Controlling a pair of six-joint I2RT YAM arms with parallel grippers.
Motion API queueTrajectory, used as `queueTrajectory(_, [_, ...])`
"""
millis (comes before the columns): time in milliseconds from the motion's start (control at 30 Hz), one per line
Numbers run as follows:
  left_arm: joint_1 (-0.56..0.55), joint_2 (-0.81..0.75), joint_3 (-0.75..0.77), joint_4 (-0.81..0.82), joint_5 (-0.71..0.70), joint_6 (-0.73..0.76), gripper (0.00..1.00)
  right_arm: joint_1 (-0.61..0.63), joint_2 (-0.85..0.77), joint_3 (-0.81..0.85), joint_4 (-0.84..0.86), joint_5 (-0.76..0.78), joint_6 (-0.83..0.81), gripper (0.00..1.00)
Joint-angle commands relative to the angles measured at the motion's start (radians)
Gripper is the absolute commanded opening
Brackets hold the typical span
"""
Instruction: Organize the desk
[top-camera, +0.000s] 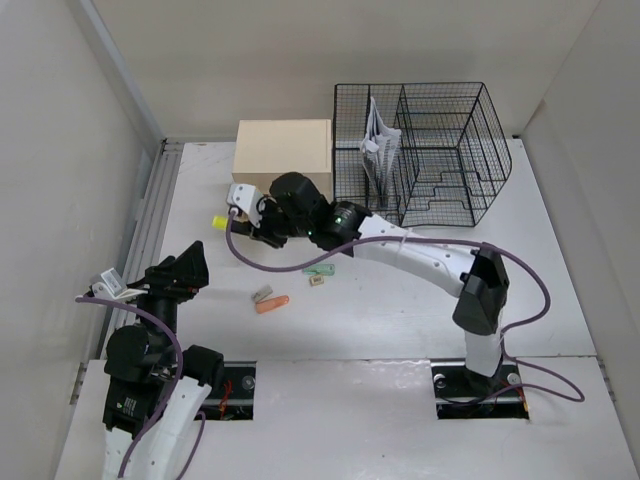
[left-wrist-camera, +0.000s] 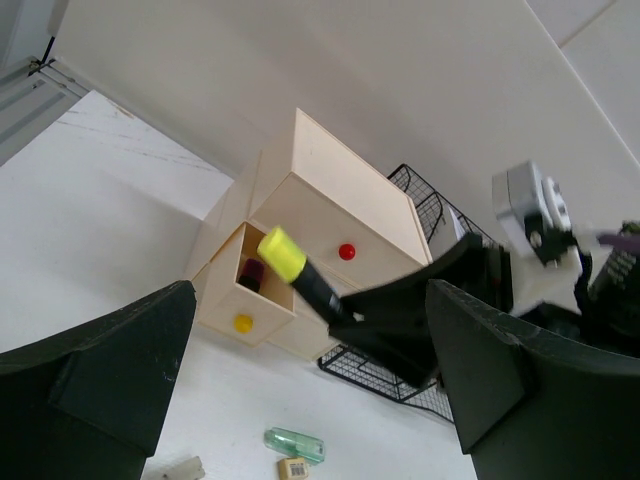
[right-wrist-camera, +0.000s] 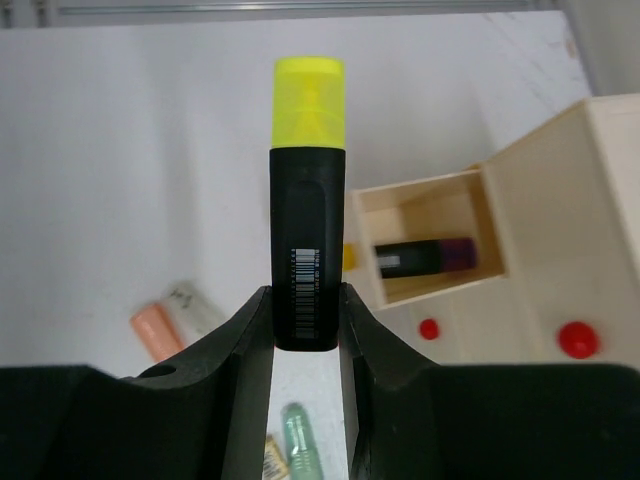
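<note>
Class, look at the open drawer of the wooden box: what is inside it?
One black marker with a purple end lies in the drawer. Anything further back, inside the box, is hidden.

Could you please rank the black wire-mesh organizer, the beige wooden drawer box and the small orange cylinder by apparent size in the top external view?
1. Black wire-mesh organizer, clearly largest.
2. Beige wooden drawer box.
3. Small orange cylinder, by far the smallest.
</note>
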Motion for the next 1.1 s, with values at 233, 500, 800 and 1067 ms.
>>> queueTrajectory(233, [-0.005,-0.005,0.016,0.034,-0.007,0.018,0.99,-0.129,0.174,0.327,-0.265,0.046,0.133,0.00])
queueTrajectory(500, [-0.005,-0.005,0.016,0.034,-0.007,0.018,0.99,-0.140,0.214,0.411,-0.361,-0.015,0.176,0.00])
queueTrajectory(800, [-0.005,-0.024,0.016,0.034,-0.007,0.018,0.99,-0.149,0.260,0.506,-0.467,-0.037,0.265,0.00])
queueTrajectory(1067, [-0.005,-0.024,0.016,0.034,-0.007,0.018,0.99,-0.149,0.280,0.543,-0.476,-0.008,0.381,0.00])
